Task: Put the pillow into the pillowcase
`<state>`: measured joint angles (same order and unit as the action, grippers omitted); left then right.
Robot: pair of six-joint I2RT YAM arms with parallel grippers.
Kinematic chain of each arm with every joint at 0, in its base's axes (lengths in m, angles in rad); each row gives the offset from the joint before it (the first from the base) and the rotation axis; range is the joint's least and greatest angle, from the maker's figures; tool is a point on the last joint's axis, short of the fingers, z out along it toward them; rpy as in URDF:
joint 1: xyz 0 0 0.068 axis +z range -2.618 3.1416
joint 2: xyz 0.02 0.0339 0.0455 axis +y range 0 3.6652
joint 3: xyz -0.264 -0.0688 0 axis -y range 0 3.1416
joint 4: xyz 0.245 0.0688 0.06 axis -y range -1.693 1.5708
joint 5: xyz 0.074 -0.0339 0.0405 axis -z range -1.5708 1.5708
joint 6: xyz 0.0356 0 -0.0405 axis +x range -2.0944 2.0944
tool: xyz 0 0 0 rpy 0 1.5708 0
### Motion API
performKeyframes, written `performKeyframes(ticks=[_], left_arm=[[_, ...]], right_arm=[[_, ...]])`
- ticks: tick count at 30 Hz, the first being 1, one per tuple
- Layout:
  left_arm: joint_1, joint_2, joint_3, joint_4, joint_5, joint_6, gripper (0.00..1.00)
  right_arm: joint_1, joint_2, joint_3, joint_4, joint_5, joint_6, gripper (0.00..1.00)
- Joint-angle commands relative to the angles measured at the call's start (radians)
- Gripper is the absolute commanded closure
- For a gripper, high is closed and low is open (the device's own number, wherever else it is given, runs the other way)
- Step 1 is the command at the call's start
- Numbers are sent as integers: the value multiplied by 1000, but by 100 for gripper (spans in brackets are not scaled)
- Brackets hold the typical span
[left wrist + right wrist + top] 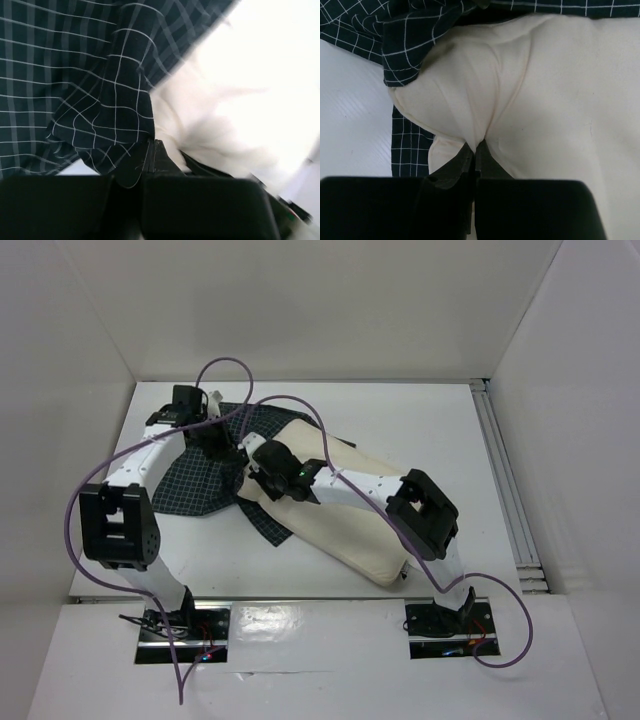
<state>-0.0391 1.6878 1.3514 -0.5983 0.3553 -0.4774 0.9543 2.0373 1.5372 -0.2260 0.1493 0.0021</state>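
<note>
The cream pillow (345,530) lies slantwise mid-table, its far end tucked under the dark checked pillowcase (195,485). At the pillowcase's opening, my left gripper (222,440) is shut on the dark cloth's edge. In the left wrist view, the pillowcase (75,75) bunches into the closed gripper (151,149) with the pillow (240,100) bright beside it. My right gripper (258,472) is shut on a fold of the pillow near its covered end. The right wrist view shows the pillow (545,100) creasing into the closed gripper (476,147), the pillowcase (410,35) draped over its corner.
White walls enclose the table on three sides. A metal rail (505,490) runs along the right edge. Purple cables (235,365) loop above both arms. Bare white tabletop (420,420) lies at the back right.
</note>
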Motion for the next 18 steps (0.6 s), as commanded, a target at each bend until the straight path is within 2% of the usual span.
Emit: performKeyframes(ticks=[1, 4, 8, 10, 18], left_arm=[[36, -103, 0, 63, 169, -18, 100], [76, -126, -38, 109, 246, -32, 100], [97, -139, -61, 121, 440, -18, 100], [97, -129, -71, 112, 485, -3, 100], [97, -120, -185, 80, 505, 37, 100]], right_arm=[[-29, -29, 12, -50, 35, -7, 100], [-40, -29, 12, -50, 44, -7, 100], [-49, -38, 12, -50, 44, -7, 100], [-49, -38, 12, -38, 44, -7, 100], [-60, -46, 63, 11, 53, 6, 100]])
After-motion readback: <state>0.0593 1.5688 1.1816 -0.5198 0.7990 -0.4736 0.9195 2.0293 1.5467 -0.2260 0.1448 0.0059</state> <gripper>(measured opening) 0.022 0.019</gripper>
